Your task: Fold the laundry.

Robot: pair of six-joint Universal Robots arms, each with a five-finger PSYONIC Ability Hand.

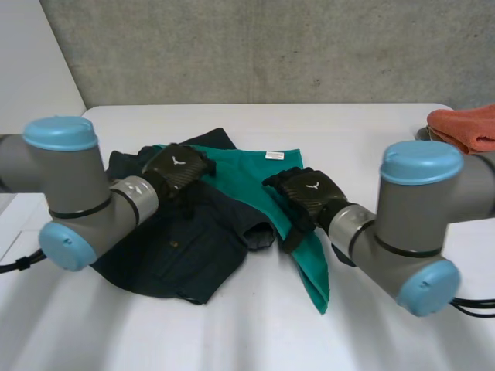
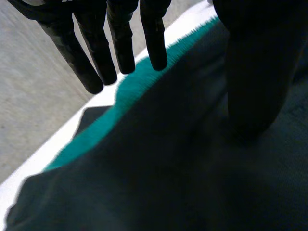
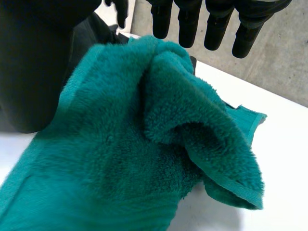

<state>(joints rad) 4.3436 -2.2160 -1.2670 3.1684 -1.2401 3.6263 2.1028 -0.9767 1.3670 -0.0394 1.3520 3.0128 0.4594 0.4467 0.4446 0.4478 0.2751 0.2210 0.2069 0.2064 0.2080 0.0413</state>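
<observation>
**The shirt and towel aren't folded yet**

Your left hand point(image 1: 176, 168) is over the dark shirt point(image 1: 186, 251). Its fingers point(image 2: 122, 48) are straight and hold nothing. Your right hand point(image 1: 308, 193) is over the green towel point(image 1: 247, 174), with its fingers point(image 3: 185, 24) straight too. Shirt and towel lie bunched together on the worktop point(image 1: 348, 131). An orange cloth point(image 1: 468, 127) lies folded at the far edge. The shirt and towel are left to do.

The tabletop point(image 1: 356, 131) is white and smooth, and its far corners are round. Behind it stands a grey wall point(image 1: 271, 46). It looks like rough concrete, with little specks and marks on it. At the left, a plain white panel point(image 1: 31, 62) meets the grey wall. Soft light falls on the tabletop, and the near part looks bright.
</observation>
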